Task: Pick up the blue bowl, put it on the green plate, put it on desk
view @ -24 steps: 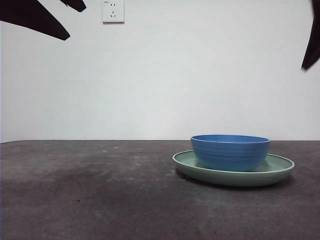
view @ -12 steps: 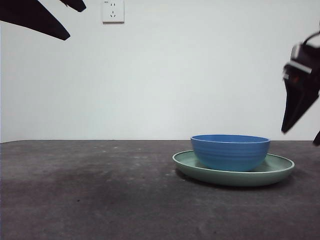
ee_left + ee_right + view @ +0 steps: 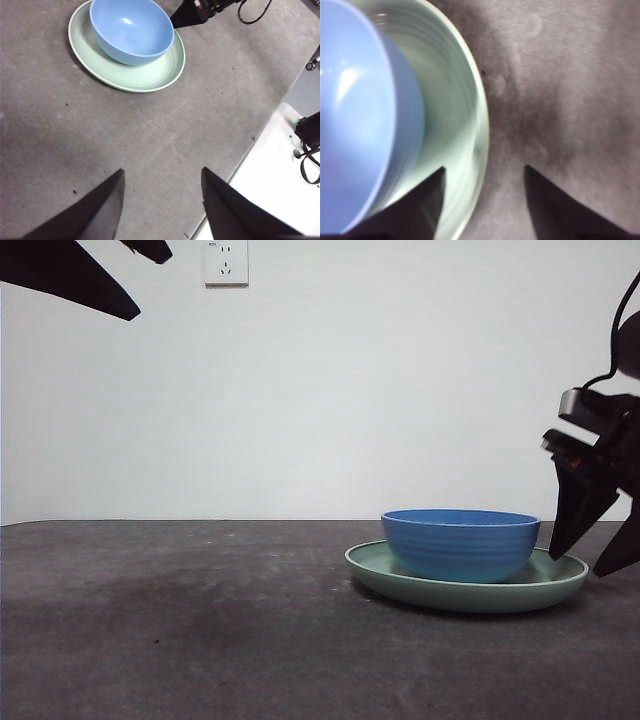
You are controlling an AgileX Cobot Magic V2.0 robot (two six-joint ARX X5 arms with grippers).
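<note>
Round glossy medium-blue bowl [image 3: 461,543] already seated inside the wide shallow mint-green plate [image 3: 560,582], both resting on the matte dark grey-brown desk [image 3: 200,620], toward the edge that runs along the white wall. So the stacking step looks complete; in hand now seems to be the last step, getting the load up off the desk.

Right gripper [image 3: 592,552] low beside the plate, jaws spread apart, one black jaw over the plate's rim and the other over bare desk outside it. Hard to tell from the blurred wrist picture whether either jaw touches the rim yet.

Next move probably calls for straddling the rim squarely, closing on it, then lifting level so the bowl does not slide.

Left gripper [image 3: 162,202] waiting high and well apart from the plate, jaws open, holding nothing.
</note>
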